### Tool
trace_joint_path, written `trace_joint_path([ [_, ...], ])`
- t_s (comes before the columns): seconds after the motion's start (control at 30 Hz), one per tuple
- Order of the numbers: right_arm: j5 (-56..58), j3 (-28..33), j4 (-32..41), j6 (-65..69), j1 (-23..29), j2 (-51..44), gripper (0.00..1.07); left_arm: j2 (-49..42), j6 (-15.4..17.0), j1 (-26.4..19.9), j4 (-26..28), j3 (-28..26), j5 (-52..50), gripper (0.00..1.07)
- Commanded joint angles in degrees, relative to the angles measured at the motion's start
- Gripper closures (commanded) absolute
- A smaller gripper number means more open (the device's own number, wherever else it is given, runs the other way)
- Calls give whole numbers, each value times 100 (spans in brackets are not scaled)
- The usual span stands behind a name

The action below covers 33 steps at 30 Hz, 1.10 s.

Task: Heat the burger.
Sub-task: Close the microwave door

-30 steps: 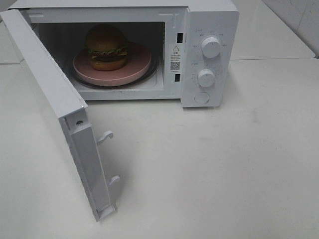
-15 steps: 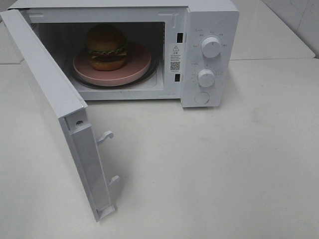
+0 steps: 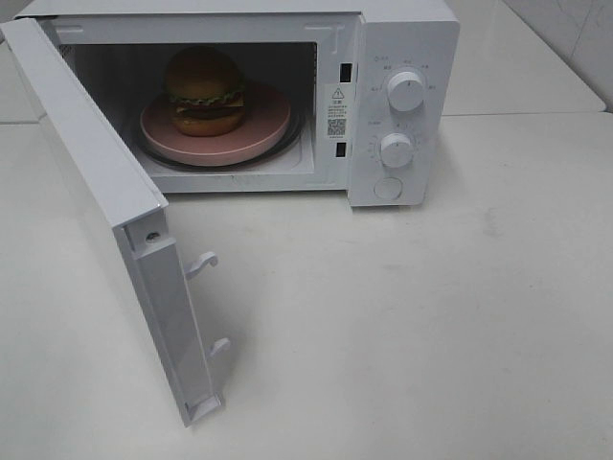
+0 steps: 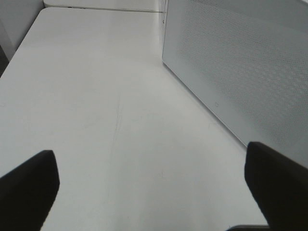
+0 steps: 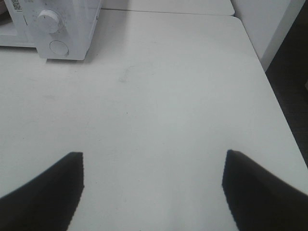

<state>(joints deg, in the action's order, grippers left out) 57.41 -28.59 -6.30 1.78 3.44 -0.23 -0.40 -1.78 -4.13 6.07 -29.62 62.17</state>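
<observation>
The burger (image 3: 204, 91), golden-brown bun with lettuce, cheese and dark patty, sits on a pink plate (image 3: 263, 134) inside the white microwave (image 3: 402, 38). The microwave door (image 3: 105, 192) stands wide open, swung out to the left. Neither gripper shows in the exterior view. My left gripper (image 4: 151, 190) is open and empty over the table, beside the door's outer face (image 4: 240, 72). My right gripper (image 5: 151, 185) is open and empty over the table, well to the right of the microwave's control panel (image 5: 53, 29).
Two white knobs (image 3: 406, 92) and a round button (image 3: 388, 188) are on the microwave's right panel. Two latch hooks (image 3: 203, 263) stick out from the door's edge. The table's right edge (image 5: 274, 96) drops to a dark floor.
</observation>
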Motion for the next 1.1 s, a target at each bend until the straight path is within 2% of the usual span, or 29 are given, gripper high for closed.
trace_joint_path([
  [0.03,-40,17,-23,52,-34,-160,31,-92,0,-29,29,11,-92,5],
  [1.1,-40,17,-23,52,-34,-160,31,-92,11,-29,23,11,-92,5],
])
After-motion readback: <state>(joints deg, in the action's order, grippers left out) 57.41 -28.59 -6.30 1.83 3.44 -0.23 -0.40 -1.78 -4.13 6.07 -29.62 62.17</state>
